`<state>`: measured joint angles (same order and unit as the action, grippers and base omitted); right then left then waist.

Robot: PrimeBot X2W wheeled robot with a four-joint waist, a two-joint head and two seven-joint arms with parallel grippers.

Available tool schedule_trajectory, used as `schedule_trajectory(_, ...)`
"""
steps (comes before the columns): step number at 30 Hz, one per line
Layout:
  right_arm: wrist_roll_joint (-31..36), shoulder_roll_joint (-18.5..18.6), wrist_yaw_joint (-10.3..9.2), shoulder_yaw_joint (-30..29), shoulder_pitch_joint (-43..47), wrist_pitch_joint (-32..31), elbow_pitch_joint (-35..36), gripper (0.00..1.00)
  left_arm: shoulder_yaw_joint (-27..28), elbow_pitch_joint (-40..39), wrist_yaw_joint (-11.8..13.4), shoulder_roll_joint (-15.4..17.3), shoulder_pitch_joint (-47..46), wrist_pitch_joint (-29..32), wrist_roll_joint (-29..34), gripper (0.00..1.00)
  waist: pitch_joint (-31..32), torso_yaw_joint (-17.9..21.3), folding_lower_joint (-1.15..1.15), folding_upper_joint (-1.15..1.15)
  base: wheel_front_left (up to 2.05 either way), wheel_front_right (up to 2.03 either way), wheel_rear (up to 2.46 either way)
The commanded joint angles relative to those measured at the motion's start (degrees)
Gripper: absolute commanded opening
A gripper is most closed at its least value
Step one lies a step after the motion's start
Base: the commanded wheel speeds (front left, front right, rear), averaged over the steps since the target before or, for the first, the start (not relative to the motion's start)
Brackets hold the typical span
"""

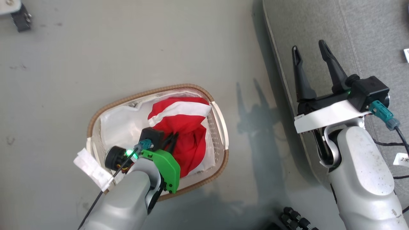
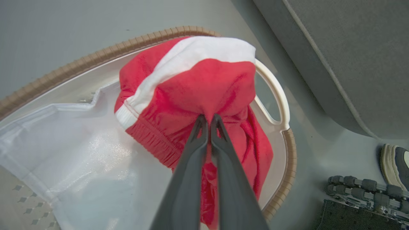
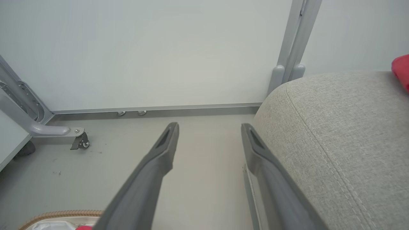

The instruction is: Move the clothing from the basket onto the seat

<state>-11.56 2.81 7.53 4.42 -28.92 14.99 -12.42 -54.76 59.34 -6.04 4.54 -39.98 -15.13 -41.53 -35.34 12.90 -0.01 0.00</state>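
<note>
Clothing (image 1: pixel 187 127), one red-and-white bundle in one basket (image 1: pixel 153 91), clamped in closed left pincer (image 2: pixel 207 119). Right pincer (image 1: pixel 307 45) wide, empty, beside one grey seat (image 1: pixel 367 38) bearing another red piece (image 3: pixel 402 72).

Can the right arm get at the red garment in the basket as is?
Probably, but crowded. The right pincer stands open by the grey woven-fabric sofa, bare floor between it and the cream perforated plastic basket. The left pincer is shut on the red white-striped fabric garment, covering its near side.
</note>
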Motion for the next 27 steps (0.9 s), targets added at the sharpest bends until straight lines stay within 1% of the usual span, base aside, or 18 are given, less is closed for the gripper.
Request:
schedule_trajectory(1, -0.01, 0.23, -0.08, 0.12, 1.14, 0.27, -0.7, 1.0, 1.15, -1.25, 0.21, 0.23, 2.13, -0.01, 1.36, 0.0, 6.43, -2.65, 0.01, 0.0, 0.0, 0.0, 0.0)
schedule_trajectory(8, -0.01, 0.38, -0.08, -0.28, 5.03, 0.28, -2.86, 1.0, 7.45, -9.55, 0.49, 0.34, 6.96, -0.01, 6.5, 0.0, 13.93, -6.3, 0.01, 0.0, 0.0, 0.0, 0.0)
schedule_trajectory(16, -0.37, 0.33, -0.08, 0.31, 9.77, 0.27, -4.56, 1.0, 17.2, -22.36, 0.18, 1.55, 13.51, -0.02, 13.57, 0.0, 21.37, -9.44, 0.01, 0.0, 0.0, 0.0, 0.0)
schedule_trajectory(20, -0.34, 0.42, -0.08, 0.33, 11.87, 0.28, -5.16, 1.0, 21.6, -28.96, 0.3, 1.68, 16.34, -0.02, 17.25, 0.0, 24.08, -10.87, 0.01, 0.0, 0.0, 0.0, 0.0)
schedule_trajectory(27, -0.55, 0.38, -0.08, 0.61, 14.77, 0.28, -5.52, 1.0, 28.16, -39.0, -0.21, 0.61, 18.2, -0.02, 21.42, 0.0, 27.42, -12.41, 0.01, 0.0, 0.0, 0.0, 0.0)
